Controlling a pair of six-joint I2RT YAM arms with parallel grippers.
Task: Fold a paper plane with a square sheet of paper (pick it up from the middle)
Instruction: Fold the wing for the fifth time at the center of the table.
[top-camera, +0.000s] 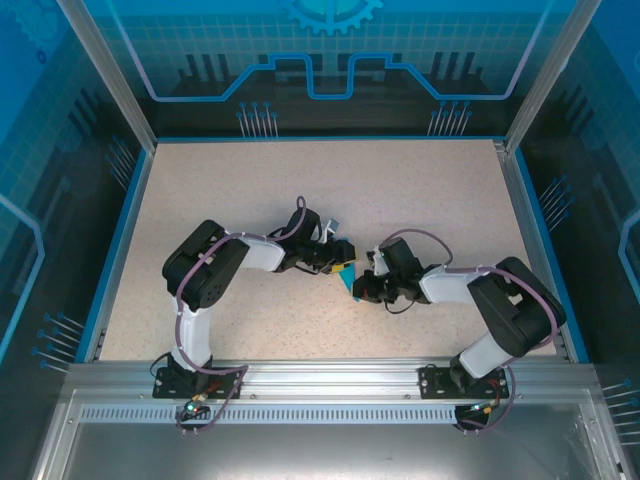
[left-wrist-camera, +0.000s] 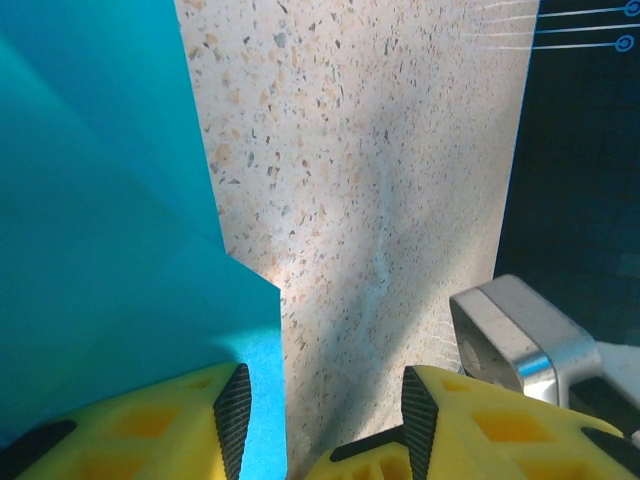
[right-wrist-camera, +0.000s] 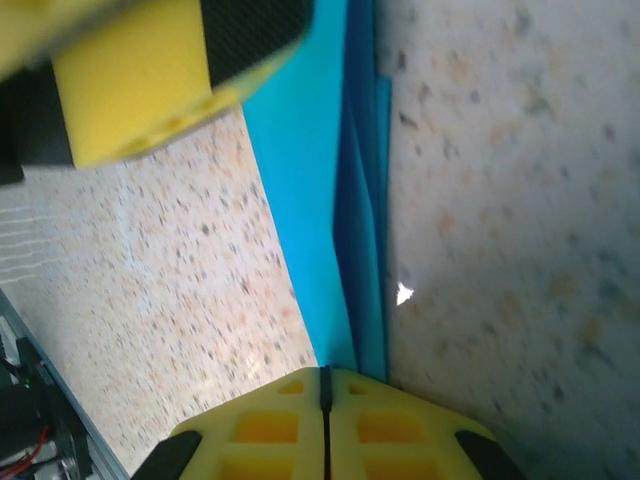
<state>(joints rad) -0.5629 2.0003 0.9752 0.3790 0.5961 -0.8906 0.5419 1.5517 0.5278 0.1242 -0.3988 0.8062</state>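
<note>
Both arms reach in to the middle of the speckled table (top-camera: 300, 190), tips nearly meeting over a piece of teal paper (top-camera: 346, 280) that sits between them. The left gripper (top-camera: 342, 258) has its yellow jaws apart. From its wrist camera (left-wrist-camera: 320, 420) the paper (left-wrist-camera: 100, 250) lies in overlapping folded layers along the left jaw, one edge poking into the gap and nothing squeezing it. The right gripper (top-camera: 362, 285) comes from the other side with its jaws pressed together (right-wrist-camera: 325, 400). The paper (right-wrist-camera: 310, 200) runs on edge straight into those tips, so it looks pinched there, just beside the table surface.
</note>
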